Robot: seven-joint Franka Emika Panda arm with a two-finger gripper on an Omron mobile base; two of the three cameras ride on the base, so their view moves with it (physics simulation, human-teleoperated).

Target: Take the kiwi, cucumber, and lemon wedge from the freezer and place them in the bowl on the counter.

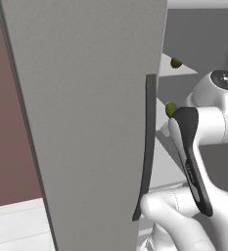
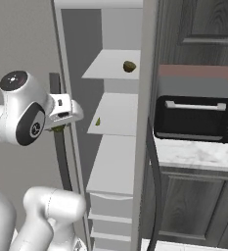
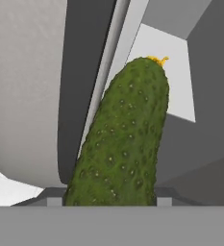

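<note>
While held in the closed gripper, cucumber sits off the shelves.
Kiwi: upper freezer shelf, near its right edge.

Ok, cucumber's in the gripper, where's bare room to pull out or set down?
The cucumber hangs in the gripper in the gap between the door handle and the freezer shelves. The bare shelf under the lemon wedge is free. The counter is crowded by the toaster oven.
</note>
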